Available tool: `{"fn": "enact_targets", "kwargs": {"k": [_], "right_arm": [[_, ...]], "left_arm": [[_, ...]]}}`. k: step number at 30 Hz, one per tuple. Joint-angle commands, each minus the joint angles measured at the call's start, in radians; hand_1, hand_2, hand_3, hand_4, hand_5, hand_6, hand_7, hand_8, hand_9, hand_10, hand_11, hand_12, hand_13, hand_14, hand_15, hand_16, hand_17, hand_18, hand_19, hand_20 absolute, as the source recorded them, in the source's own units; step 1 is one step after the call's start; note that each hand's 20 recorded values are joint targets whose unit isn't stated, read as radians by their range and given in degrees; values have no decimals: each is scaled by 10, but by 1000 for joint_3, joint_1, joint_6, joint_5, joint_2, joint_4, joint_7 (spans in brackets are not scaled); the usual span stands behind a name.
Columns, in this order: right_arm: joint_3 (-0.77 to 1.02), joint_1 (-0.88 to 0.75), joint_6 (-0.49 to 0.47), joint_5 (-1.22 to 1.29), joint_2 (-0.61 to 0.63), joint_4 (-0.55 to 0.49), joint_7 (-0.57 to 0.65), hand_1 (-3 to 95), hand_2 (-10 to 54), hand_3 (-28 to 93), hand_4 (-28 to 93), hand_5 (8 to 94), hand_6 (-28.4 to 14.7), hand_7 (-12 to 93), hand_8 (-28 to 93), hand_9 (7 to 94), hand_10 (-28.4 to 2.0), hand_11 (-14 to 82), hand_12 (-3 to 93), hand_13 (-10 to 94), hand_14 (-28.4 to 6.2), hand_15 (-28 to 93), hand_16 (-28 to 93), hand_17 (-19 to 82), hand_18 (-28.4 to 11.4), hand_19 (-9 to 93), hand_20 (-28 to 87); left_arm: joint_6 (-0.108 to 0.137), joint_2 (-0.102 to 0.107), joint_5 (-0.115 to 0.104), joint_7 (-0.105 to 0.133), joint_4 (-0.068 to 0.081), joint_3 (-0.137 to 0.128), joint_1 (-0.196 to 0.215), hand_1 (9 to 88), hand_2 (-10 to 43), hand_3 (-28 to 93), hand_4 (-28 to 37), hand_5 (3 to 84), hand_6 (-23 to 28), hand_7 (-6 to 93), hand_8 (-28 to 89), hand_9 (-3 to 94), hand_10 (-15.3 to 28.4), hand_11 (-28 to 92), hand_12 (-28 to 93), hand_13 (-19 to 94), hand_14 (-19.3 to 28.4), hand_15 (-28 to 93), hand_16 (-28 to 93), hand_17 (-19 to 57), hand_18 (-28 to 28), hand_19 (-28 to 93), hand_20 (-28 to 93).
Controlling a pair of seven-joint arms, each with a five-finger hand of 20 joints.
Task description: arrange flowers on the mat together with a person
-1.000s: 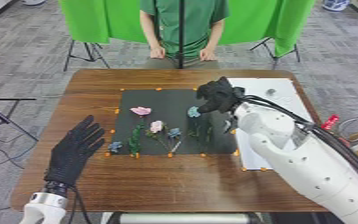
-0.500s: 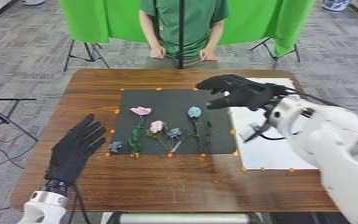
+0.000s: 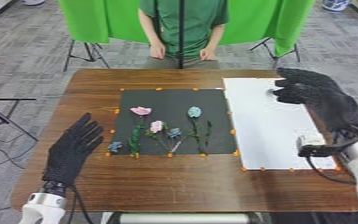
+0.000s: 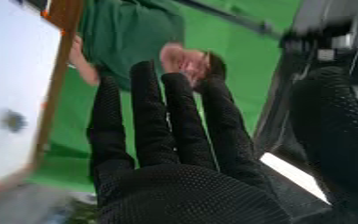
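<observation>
Count pink flowers [image 3: 141, 111] and blue flowers [image 3: 194, 112] as laid on mat [image 3: 149, 97] atop counter [image 3: 158, 185]; judge small grey item [image 4: 14, 121] on white board [image 3: 255, 135] as possibly left to place. Register left hand [image 3: 66, 155] and right hand [image 3: 322, 102] as straight-fingered and empty

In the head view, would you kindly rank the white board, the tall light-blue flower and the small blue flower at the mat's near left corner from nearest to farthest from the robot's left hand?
1. Small blue flower, just right of the left hand.
2. Tall light-blue flower, on the mat, right of its middle.
3. White board, beyond the mat's right edge.
</observation>
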Motion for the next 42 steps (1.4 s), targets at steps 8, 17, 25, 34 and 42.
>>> {"fn": "enact_targets", "kwargs": {"k": [8,17,25,34,42], "right_arm": [[-32,-146,-15,65,-87,17,-12,189,22,844,-231,377,-52,160,-96,393,-150,149,214,339,-131,267,235,64,-218,469,274],[-9,-170,38,91,-85,16,-42,188,18,854,-232,383,-51,169,-101,401,-149,155,213,346,-132,275,236,65,-217,470,275],[-8,-160,10,74,-82,21,-19,188,15,857,-237,393,-51,176,-105,408,-151,160,210,354,-130,286,231,69,-217,473,276],[-21,-154,-1,56,-88,27,-11,189,12,860,-236,394,-51,178,-107,410,-152,162,208,354,-131,291,225,69,-218,473,275],[-56,-134,-19,68,-80,40,-8,191,10,861,-236,394,-52,178,-107,408,-151,163,209,353,-131,290,222,68,-218,473,275]], "left_arm": [[33,9,-11,12,7,18,-7,255,-50,684,-272,317,38,135,-84,251,117,156,150,213,125,200,40,-99,205,389,86],[33,0,-6,7,16,36,-24,256,-49,684,-271,315,38,135,-85,251,117,155,150,213,125,200,40,-98,205,389,85],[50,-1,-22,-3,6,31,26,258,-49,685,-271,314,37,137,-86,251,116,157,150,213,125,203,39,-98,205,389,85],[37,47,-21,-11,14,28,0,257,-48,686,-271,312,37,137,-86,250,115,158,150,213,124,204,39,-98,204,389,85],[39,64,-18,-3,15,28,-13,258,-47,685,-271,314,38,137,-86,250,116,157,149,213,124,203,38,-98,204,389,85]]}}
